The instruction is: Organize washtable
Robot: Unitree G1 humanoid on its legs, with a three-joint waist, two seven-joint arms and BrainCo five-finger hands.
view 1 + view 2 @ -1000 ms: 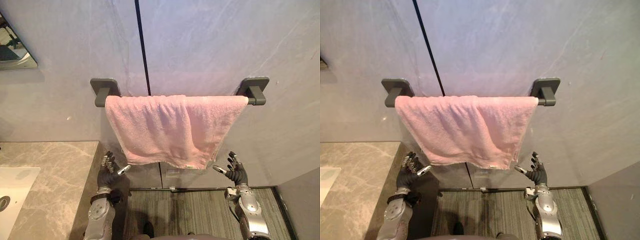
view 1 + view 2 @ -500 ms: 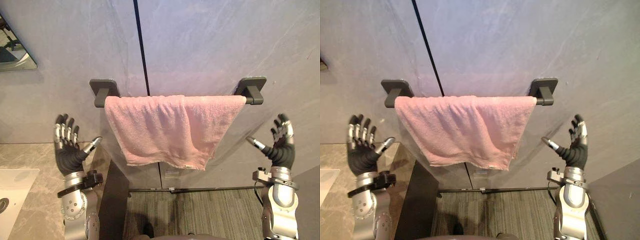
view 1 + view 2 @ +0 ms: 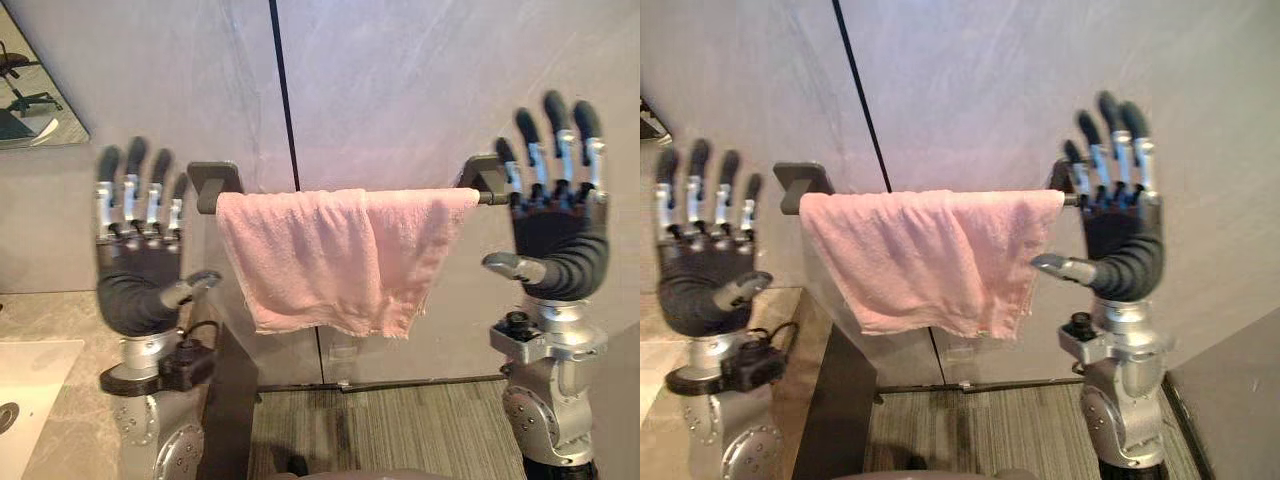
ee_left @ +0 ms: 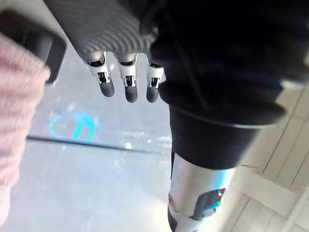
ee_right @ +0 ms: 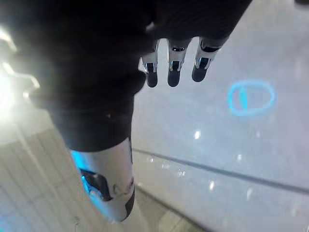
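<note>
Left eye view: pink towel (image 3: 330, 250) draped over wall rail (image 3: 215, 182), covering nearly full length. Left hand (image 3: 140, 275) beside rail's left end, right hand (image 3: 555, 240) at right end; both spread, holding nothing.

1. left eye view and right eye view: on the head, side by side, facing the wall (image 3: 400, 90); both share the towel rail (image 3: 215, 182), pink towel (image 3: 330, 255) and counter (image 3: 60, 325) edge.
2. left wrist view: very close along the left hand (image 4: 126, 87), toward the wall.
3. right wrist view: likewise along the right hand (image 5: 173, 70).
</note>
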